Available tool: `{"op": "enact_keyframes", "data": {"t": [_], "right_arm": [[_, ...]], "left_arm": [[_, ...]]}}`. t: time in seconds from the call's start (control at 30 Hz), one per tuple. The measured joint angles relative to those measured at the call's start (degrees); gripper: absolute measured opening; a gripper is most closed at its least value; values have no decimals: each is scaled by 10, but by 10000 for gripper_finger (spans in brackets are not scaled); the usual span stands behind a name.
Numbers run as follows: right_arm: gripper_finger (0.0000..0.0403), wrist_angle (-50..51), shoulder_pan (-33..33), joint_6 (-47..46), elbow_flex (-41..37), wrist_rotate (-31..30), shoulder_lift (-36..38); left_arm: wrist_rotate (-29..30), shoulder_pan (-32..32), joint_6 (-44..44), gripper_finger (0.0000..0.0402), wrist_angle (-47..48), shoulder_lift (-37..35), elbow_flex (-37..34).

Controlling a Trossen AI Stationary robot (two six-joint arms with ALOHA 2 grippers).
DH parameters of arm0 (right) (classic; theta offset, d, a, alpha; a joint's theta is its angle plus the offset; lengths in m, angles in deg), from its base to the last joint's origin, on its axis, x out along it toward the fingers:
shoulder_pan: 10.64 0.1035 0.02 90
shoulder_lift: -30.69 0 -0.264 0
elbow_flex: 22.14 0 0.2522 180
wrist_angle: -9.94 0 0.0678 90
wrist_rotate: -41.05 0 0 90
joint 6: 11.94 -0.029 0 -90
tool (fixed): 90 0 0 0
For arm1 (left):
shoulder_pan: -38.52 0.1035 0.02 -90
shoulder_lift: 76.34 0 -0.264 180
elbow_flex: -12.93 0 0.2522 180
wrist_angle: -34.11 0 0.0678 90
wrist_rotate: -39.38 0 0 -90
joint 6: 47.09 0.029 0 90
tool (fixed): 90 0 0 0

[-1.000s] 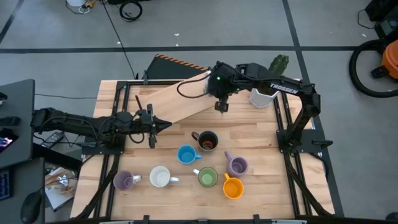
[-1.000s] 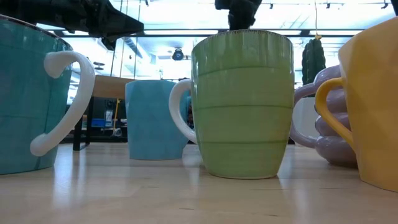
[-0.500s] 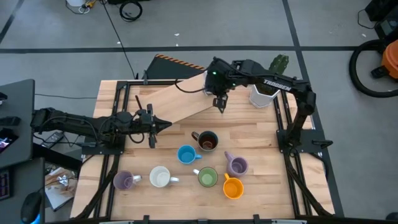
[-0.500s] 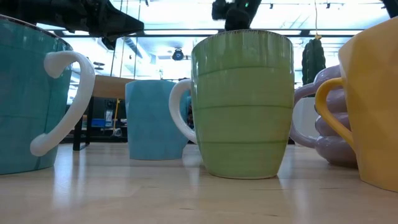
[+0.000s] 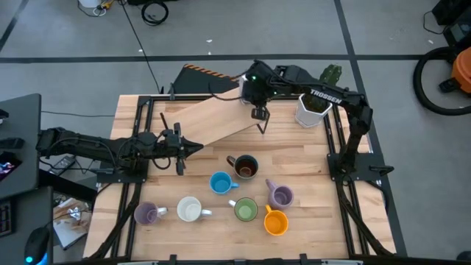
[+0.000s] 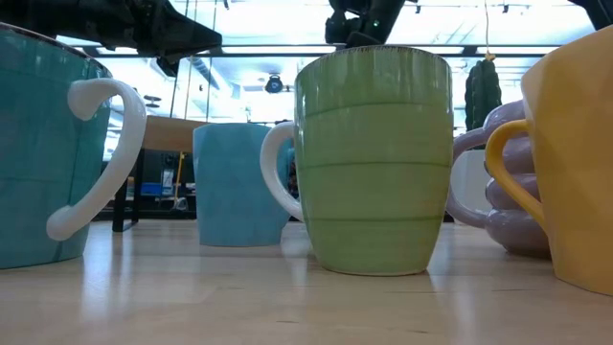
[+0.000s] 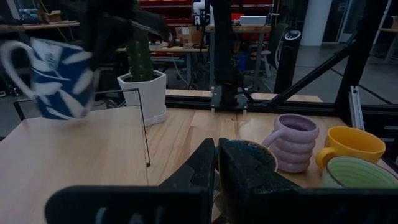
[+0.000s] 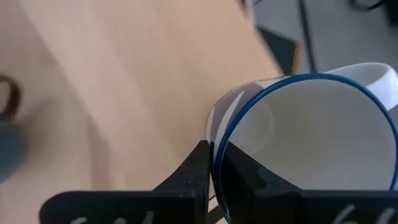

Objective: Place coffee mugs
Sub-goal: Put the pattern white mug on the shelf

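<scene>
My right gripper (image 5: pixel 260 121) hangs over the sloping wooden board (image 5: pixel 213 118) near the table's far edge, shut on a blue mug with white leaf marks (image 7: pixel 53 78). Its white inside shows in the right wrist view (image 8: pixel 311 143). Seven mugs stand on their bases toward the near side of the table: dark brown (image 5: pixel 245 167), blue (image 5: pixel 220 182), green (image 5: pixel 245 210), purple (image 5: pixel 280 196), orange (image 5: pixel 274 221), white (image 5: pixel 189 210) and a second purple (image 5: pixel 146 214). My left gripper (image 5: pixel 193 147) waits at the table's left, shut and holding nothing. My right gripper pinches the patterned mug's wall at the blue rim (image 8: pixel 214 155), one finger outside (image 8: pixel 198 171) and one inside (image 8: pixel 233 174). It comes at the mug from above. The mug is lifted clear over the board and hangs tilted, its handle (image 7: pixel 9 56) turned away from the fingers.
A white hexagonal pot with a cactus (image 5: pixel 310 110) stands at the far right, beside the right arm. The board slopes down from the far edge toward the table's middle. Black frame rails (image 5: pixel 140 132) run along both sides. Bare wood lies between the board and the mugs.
My right gripper has carried the patterned mug a short way toward the table's far edge, up over the sloping board, staying shut on it. The mugs on the table and my left arm have kept still.
</scene>
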Motion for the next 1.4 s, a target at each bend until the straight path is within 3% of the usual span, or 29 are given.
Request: {"op": "enact_keyframes", "data": {"t": [0.3,1.4], "right_arm": [[35,-63,-5,51,0,19,0],[35,-32,-38,55,-2,28,-26]], "left_arm": [[0,0,-3,27,0,0,0],[0,0,0,27,1,0,0]]}}
